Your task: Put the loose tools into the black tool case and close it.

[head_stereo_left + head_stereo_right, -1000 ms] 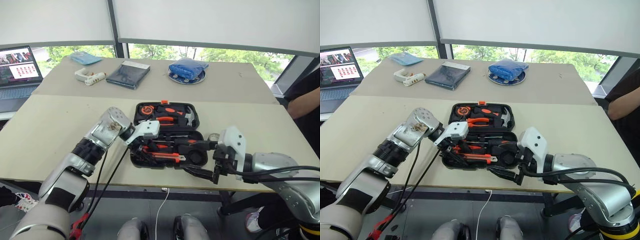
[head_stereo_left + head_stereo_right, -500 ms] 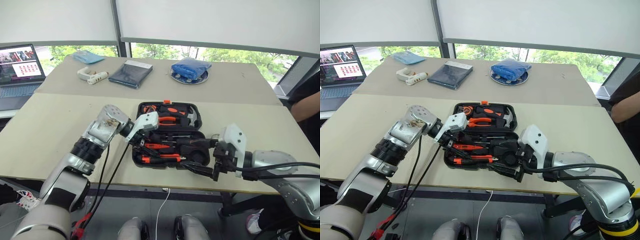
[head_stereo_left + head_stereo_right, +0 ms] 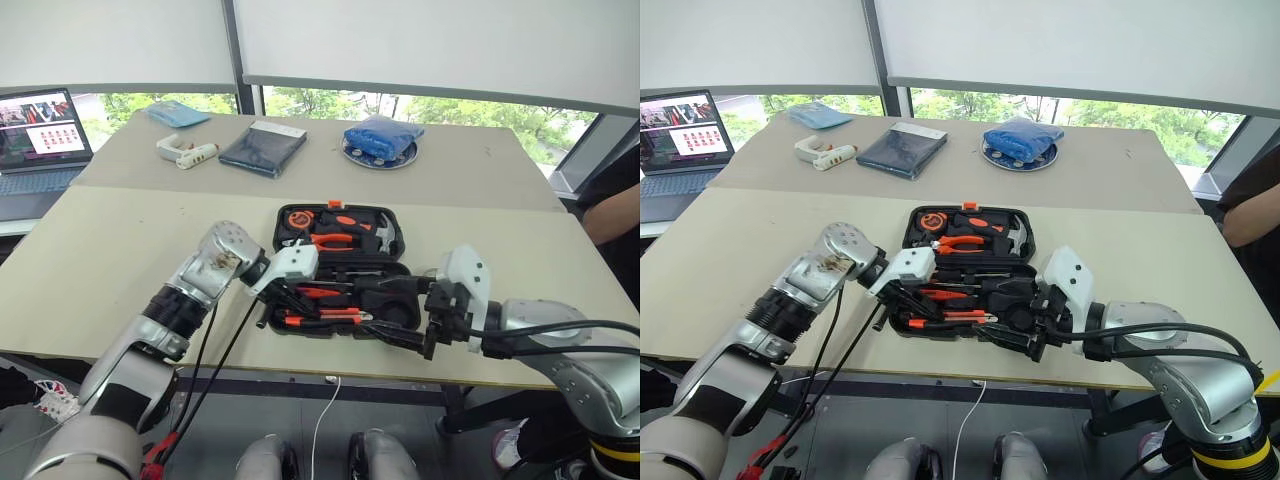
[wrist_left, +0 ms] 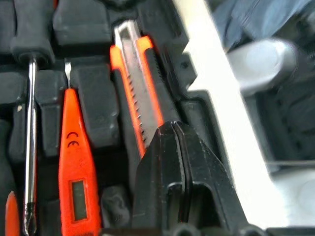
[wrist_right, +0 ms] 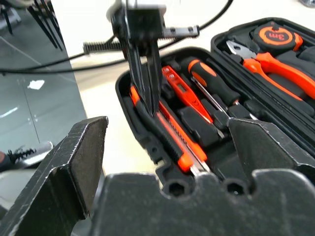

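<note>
Bench (image 3: 120, 260) under windows: black tool case (image 3: 345, 268) open. Left hand (image 5: 146, 93) just clenched empty, tips pressing utility knife (image 4: 140, 83) into recess. Right hand (image 3: 405, 335) spread, beside case. Seating nearly done.

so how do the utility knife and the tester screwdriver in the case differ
The utility knife is orange and black with a toothed metal strip; the tester screwdriver is all orange with a small window. The knife lies at the case's outer edge under the shut left gripper; the tester lies one slot inward, untouched. Both lie flat in recesses, side by side.
</note>
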Controlling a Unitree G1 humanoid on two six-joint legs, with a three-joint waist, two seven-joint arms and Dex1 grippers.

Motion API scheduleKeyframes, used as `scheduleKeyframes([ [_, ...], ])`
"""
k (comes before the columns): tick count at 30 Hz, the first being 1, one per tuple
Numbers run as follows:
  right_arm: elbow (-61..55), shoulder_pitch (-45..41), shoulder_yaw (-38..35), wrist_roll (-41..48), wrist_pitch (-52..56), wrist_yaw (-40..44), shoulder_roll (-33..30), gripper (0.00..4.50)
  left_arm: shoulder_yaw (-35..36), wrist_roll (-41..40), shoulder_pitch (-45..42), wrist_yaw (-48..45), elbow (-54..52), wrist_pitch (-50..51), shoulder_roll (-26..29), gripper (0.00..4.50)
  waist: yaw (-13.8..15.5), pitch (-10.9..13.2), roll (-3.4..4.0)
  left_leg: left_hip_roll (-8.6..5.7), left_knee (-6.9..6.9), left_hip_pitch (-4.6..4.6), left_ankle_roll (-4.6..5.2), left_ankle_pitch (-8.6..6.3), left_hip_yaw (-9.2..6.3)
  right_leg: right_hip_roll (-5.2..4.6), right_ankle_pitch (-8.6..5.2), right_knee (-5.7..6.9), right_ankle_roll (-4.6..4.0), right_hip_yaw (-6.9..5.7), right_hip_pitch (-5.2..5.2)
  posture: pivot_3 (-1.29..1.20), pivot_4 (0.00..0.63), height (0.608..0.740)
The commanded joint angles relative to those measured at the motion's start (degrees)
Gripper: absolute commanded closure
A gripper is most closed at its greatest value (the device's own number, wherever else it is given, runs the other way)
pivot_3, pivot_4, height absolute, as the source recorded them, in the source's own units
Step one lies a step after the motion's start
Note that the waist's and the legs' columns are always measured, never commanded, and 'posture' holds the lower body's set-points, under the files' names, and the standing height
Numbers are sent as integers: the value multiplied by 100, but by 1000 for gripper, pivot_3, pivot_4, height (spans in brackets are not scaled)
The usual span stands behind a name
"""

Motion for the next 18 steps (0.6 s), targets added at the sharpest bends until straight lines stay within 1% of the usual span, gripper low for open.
scheduleKeyframes([
  [1, -133, 14, -216, 151, 39, -68, -4, 0, -286, 463, 300, 131, 169, -433, 101, 4478, -1, -4, 7, 0, 0, 8, 2, -1, 0, -1, 0, -1, 0, 0, 7, 0, 150, 718],
  [3, -158, 55, -258, 183, 55, -84, -14, 0, -212, 476, 280, 190, 227, -474, 91, 4478, -3, -6, 10, 3, -1, 28, 8, -6, -3, -3, -1, -3, 0, 0, 28, 0, 150, 718],
  [6, -190, 128, -309, 196, 59, -93, -51, 0, 28, 250, 155, 114, 196, -249, 101, 4478, -5, -7, 10, 3, -2, 36, 14, -10, -11, -6, -1, -7, 3, 1, 41, 0, 150, 718],
  [7, -199, 164, -336, 200, 62, -94, -86, 0, 149, 115, 114, 50, 130, -92, 117, 4478, -6, -7, 10, 3, -2, 35, 15, -11, -14, -7, 0, -7, 4, 2, 42, 0, 150, 718],
  [8, -194, 259, -456, 212, 71, -27, -210, 0, 395, -227, 41, -135, -31, 269, 172, 4478, -13, -7, 10, 3, -2, 35, 15, -11, -16, -7, 0, -6, 4, 2, 43, 0, 150, 718],
  [10, -74, 428, -779, 259, 117, 109, -473, 0, 832, -975, -69, -464, -398, 938, 381, 3972, -24, -6, 10, 3, -2, 24, 14, -10, -16, -5, 0, -4, 5, 2, 31, 0, 150, 718],
  [12, 216, 510, -1089, 302, 188, 211, -720, 0, 1160, -1697, -121, -564, -719, 1445, 685, 3450, -52, -4, 7, 4, 0, -12, 10, -6, -16, -2, 1, 0, 3, 4, -5, 0, 150, 718],
  [13, 333, 530, -1182, 308, 204, 253, -811, 0, 1275, -1938, -128, -569, -833, 1616, 798, 2978, -58, -4, 7, 3, 0, -18, 7, -3, -16, -1, 2, 1, 2, 5, -13, 0, 150, 718],
  [14, 579, 522, -1185, 151, 133, 366, -975, 0, 1527, -2063, -122, -569, -887, 1687, 861, 2593, -57, -4, 7, 3, 0, -15, 4, -2, -15, 1, 1, 2, 1, 3, -12, 0, 150, 718],
  [15, 814, 498, -1136, -30, 48, 458, -1118, 0, 1713, -2132, -99, -517, -919, 1665, 908, 2299, -54, -4, 7, 3, 0, -14, 4, -1, -15, 1, 1, 2, 2, 3, -11, 0, 150, 718],
  [18, 1542, 227, -770, -553, -249, 599, -1324, 0, 1902, -1979, 3, -215, -956, 1353, 971, 1184, -53, -4, 7, 0, 0, -3, 4, -2, -13, 0, -4, -4, 9, -2, 3, 0, 150, 718],
])
